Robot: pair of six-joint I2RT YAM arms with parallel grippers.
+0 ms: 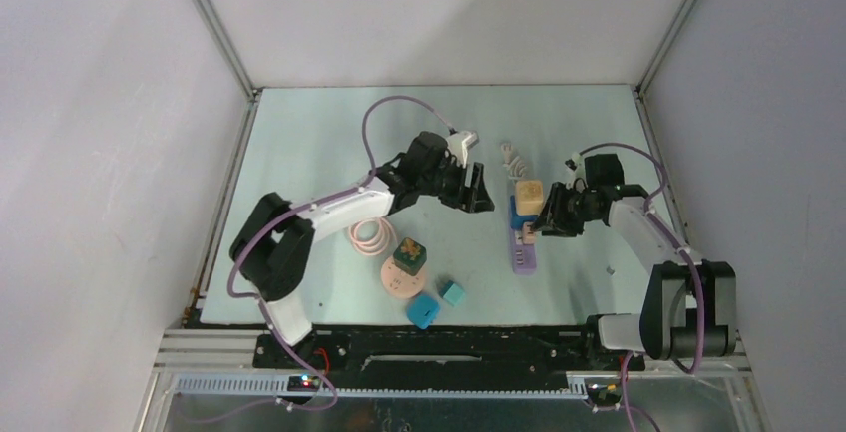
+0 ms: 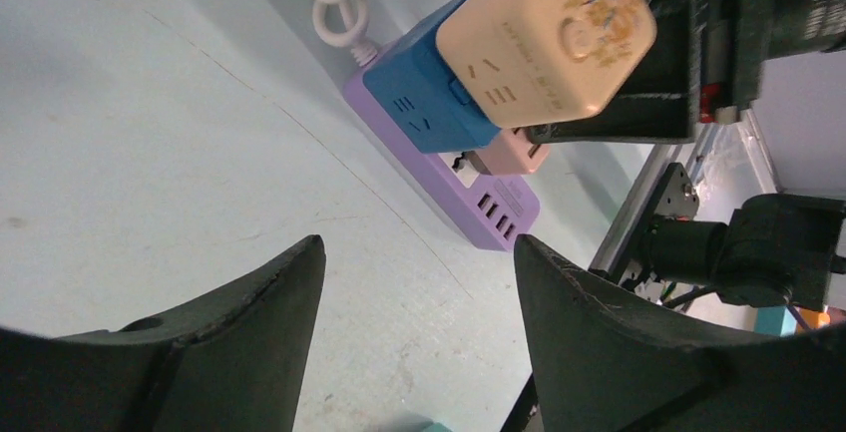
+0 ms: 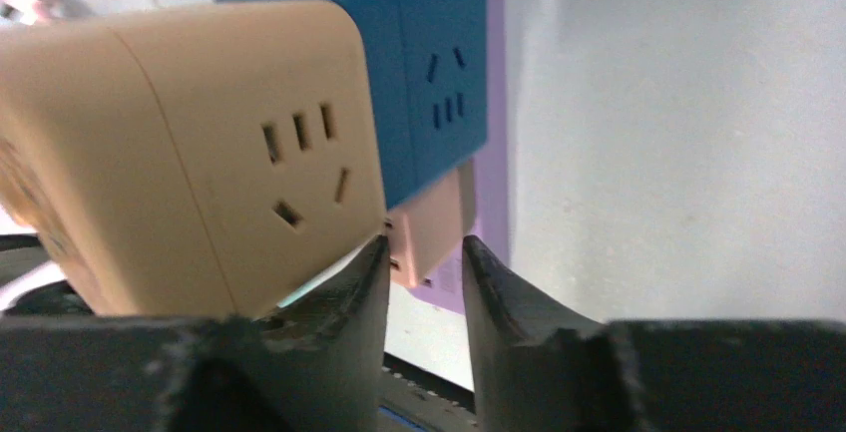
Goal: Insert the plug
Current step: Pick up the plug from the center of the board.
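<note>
A purple power strip [image 1: 525, 257] lies on the table with a blue cube adapter [image 2: 419, 103] plugged into it. A beige cube adapter [image 2: 544, 38] sits on top of the blue one. A small pink plug [image 3: 429, 222] sits on the strip just in front of the blue cube. My right gripper [image 3: 424, 242] reaches in from the right, its jaws narrow, the tips opening at the pink plug's near edge. Its left finger lies against the underside of the beige cube [image 3: 200, 153]. My left gripper [image 2: 419, 242] hovers open and empty over bare table, left of the strip [image 2: 499, 215].
The strip's white cable [image 1: 512, 161] lies coiled behind it. A pink coil [image 1: 369, 235] lies by the left arm. Toward the near edge are a pink disc [image 1: 391, 282] bearing a green cube [image 1: 409, 252], and two blue cubes [image 1: 424, 309] [image 1: 454, 294]. Frame posts and walls enclose the table.
</note>
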